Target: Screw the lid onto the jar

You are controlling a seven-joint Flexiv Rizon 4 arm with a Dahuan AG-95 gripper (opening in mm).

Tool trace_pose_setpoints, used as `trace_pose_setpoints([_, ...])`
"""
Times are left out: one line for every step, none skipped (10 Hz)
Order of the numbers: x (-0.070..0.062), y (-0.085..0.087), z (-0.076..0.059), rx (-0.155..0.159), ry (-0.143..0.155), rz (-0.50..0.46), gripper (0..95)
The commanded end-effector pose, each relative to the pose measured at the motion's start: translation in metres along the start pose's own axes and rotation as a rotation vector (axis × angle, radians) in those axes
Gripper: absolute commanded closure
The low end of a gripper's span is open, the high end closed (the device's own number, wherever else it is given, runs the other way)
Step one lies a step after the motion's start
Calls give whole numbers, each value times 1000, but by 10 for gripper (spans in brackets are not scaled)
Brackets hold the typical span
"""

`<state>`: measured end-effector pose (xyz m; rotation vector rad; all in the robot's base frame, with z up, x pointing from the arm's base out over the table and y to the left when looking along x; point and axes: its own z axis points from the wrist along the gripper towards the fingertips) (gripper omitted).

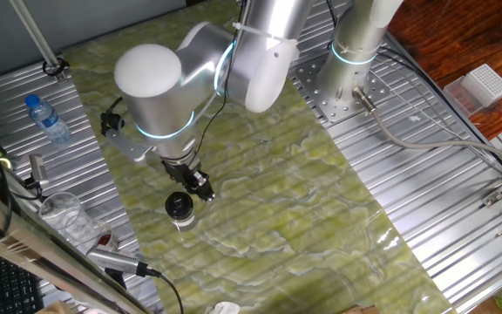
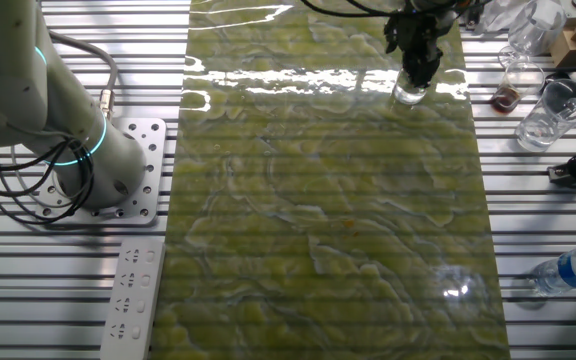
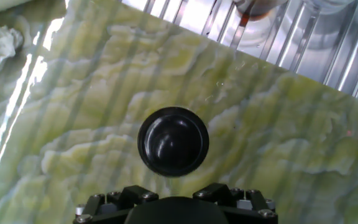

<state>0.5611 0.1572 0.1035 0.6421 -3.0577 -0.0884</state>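
Lid (image 3: 173, 142) seen dead centre in hand view, glossy black, face up, just beside the tool (image 1: 200, 187); both fingers visible there, spread apart at the bottom edge. Tool state: fingers apart, not clamped; in one fixed view the tip appears just beside and slightly above the lid (image 1: 179, 206), apparently clear of it.

Jar (image 1: 182, 220) standing upright on the green marbled tabletop (image 1: 303, 218), clear glass showing below the cap. In the other fixed view, jar (image 2: 410, 94) partly hidden behind the tool (image 2: 418, 62). Lid sitting on the jar mouth, level as far as visible. Whether threads engaged or fully tightened: not determinable.

Task progress, as a judgement: lid placed on jar; tightening either finished or pending. Remaining, if not tight: grip the cap rim and rotate. No tilt or misalignment noted.

Arm pose: wrist pointing straight down beside the jar, large white elbow joint (image 1: 151, 83) hanging above and behind the tool, upper link rising to the top of the frame, base (image 2: 108, 165) bolted to the ribbed metal at the far side of the mat.

Further off, not involved: plastic bottle with blue cap (image 1: 46, 119), clear plastic cup (image 2: 553, 112), both on the ribbed metal surround, well apart from the jar.
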Motion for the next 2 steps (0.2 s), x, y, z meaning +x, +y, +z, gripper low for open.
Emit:
trace_pose_setpoints([4, 1, 0, 2, 2, -4, 190])
trace_pose_setpoints([6, 1, 1, 0, 5, -8, 190])
